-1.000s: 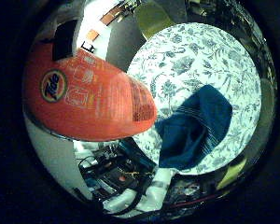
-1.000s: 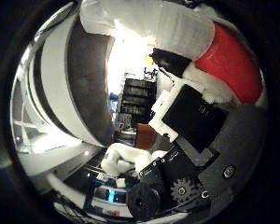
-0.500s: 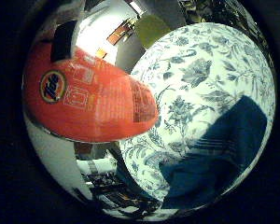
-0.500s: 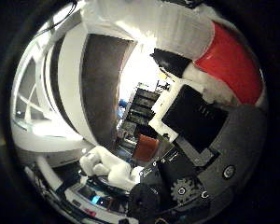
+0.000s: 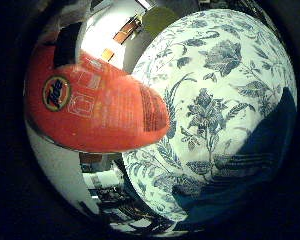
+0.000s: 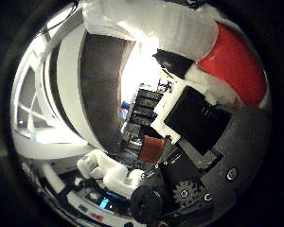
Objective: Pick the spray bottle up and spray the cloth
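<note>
The orange spray bottle with a printed label fills much of the right little finger side palm view, close against the palm. Its red-orange side also shows in the right thumb side palm view, with the hand's white and black fingers curled beside it. The dark blue cloth lies on a round table with a blue-and-white flowered tablecloth, below the bottle and near the palm. The cloth is partly in shadow and cut off by the view's edge.
A yellow-green chair stands beyond the table's far edge. The right thumb side palm view looks out at a room with dark shelves, a brown box and a white wall.
The table and cloth have grown larger in the right little finger side palm view, so the hand has come closer to them. The bottle stays in the same place against the palm.
</note>
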Controlling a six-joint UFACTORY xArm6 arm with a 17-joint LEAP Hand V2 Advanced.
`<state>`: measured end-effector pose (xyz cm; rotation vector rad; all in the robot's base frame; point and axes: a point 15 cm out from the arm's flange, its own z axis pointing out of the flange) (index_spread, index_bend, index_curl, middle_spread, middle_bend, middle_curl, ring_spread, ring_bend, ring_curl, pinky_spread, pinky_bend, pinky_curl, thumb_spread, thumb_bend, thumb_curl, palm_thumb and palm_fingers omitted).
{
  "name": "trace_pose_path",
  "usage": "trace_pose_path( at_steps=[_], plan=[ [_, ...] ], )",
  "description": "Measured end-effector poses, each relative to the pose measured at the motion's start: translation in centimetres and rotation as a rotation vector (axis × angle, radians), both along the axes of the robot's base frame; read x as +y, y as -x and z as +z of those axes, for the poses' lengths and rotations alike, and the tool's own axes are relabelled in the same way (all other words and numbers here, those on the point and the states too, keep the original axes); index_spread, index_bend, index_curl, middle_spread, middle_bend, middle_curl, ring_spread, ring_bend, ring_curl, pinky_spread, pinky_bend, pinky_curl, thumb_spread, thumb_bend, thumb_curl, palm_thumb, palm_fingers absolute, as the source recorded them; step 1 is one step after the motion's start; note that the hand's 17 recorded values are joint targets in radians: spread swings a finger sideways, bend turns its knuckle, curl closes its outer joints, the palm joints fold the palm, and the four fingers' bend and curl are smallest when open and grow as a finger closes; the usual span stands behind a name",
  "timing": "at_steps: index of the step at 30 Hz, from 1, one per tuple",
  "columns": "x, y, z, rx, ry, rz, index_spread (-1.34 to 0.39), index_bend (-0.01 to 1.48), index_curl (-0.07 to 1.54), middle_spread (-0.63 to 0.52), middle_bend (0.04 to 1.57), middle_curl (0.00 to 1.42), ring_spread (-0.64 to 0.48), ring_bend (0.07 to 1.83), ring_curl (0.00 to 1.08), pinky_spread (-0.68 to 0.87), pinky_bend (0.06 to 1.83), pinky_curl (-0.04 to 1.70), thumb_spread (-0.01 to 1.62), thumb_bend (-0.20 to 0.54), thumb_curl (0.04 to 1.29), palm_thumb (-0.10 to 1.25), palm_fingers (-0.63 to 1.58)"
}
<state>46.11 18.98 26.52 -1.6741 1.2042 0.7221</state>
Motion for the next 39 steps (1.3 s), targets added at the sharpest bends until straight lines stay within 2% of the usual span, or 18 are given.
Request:
trace_pose_path(
  at_steps=[2, 5, 8, 9, 10, 13, 14, 15, 18, 21, 24, 32, 39],
  plan=[
    [-0.4, -0.1, -0.2, -0.008, -0.001, -0.001, -0.18, 1.12, 0.72, -0.06, 1.34, 0.57, -0.15, 1.44, 0.57, -0.23, 1.01, 1.16, 0.78, -0.026, 0.87, 0.99, 1.2],
    [-0.6, -0.2, -0.3, -0.021, -0.001, 0.002, -0.2, 0.97, 0.7, -0.06, 1.3, 0.56, -0.15, 1.42, 0.55, -0.25, 1.02, 1.09, 0.67, -0.044, 0.85, 0.94, 1.11],
    [-0.9, -0.1, -0.4, -0.042, 0.006, 0.015, -0.23, 0.76, 0.7, -0.08, 1.19, 0.54, -0.15, 1.31, 0.53, -0.31, 1.06, 1.01, 0.57, -0.04, 0.82, 0.9, 0.92],
    [-0.8, 0.1, -0.5, -0.046, 0.009, 0.025, -0.24, 0.66, 0.7, -0.09, 1.14, 0.54, -0.17, 1.31, 0.55, -0.33, 1.07, 1.0, 0.58, -0.042, 0.81, 0.89, 0.76],
    [-0.8, 0.3, -0.5, -0.047, 0.011, 0.034, -0.26, 0.54, 0.68, -0.11, 1.07, 0.53, -0.17, 1.33, 0.55, -0.35, 1.06, 0.98, 0.61, -0.036, 0.79, 0.89, 0.58],
    [-0.9, 1.0, -0.9, -0.043, 0.034, 0.066, -0.31, 0.42, 0.61, -0.12, 0.97, 0.49, -0.14, 1.26, 0.52, -0.32, 0.93, 0.93, 0.78, -0.024, 0.74, 0.87, 0.3],
    [-1.0, 1.3, -1.2, -0.042, 0.049, 0.082, -0.3, 0.44, 0.61, -0.1, 0.87, 0.47, -0.12, 1.17, 0.5, -0.24, 0.83, 0.91, 0.85, -0.031, 0.71, 0.84, 0.09],
    [-1.1, 1.5, -1.4, -0.043, 0.064, 0.099, -0.3, 0.41, 0.57, -0.08, 0.8, 0.43, -0.1, 1.05, 0.45, -0.12, 0.76, 0.86, 0.9, -0.031, 0.68, 0.82, 0.01],
    [-1.5, 2.0, -1.9, -0.042, 0.094, 0.126, -0.29, 0.37, 0.52, -0.03, 0.69, 0.39, -0.05, 0.9, 0.39, 0.08, 0.68, 0.78, 0.95, -0.029, 0.64, 0.8, -0.05],
    [-1.9, 2.0, -1.9, -0.046, 0.096, 0.122, -0.27, 0.31, 0.47, 0.02, 0.57, 0.35, 0.02, 0.75, 0.33, 0.29, 0.58, 0.67, 0.98, -0.026, 0.59, 0.78, -0.01],
    [-2.3, 1.9, -1.6, -0.062, 0.098, 0.119, -0.25, 0.25, 0.44, 0.04, 0.5, 0.34, 0.07, 0.66, 0.3, 0.37, 0.52, 0.59, 0.99, -0.028, 0.56, 0.77, 0.03],
    [-4.8, 2.4, -1.2, -0.101, 0.162, 0.132, -0.24, 0.17, 0.39, 0.08, 0.38, 0.33, 0.13, 0.51, 0.26, 0.41, 0.42, 0.46, 0.99, -0.026, 0.51, 0.76, 0.11],
    [-8.4, 2.9, -0.5, -0.099, 0.188, 0.109, -0.24, 0.16, 0.34, 0.09, 0.32, 0.33, 0.17, 0.43, 0.25, 0.45, 0.43, 0.4, 1.0, -0.026, 0.48, 0.76, 0.14]
  ],
)
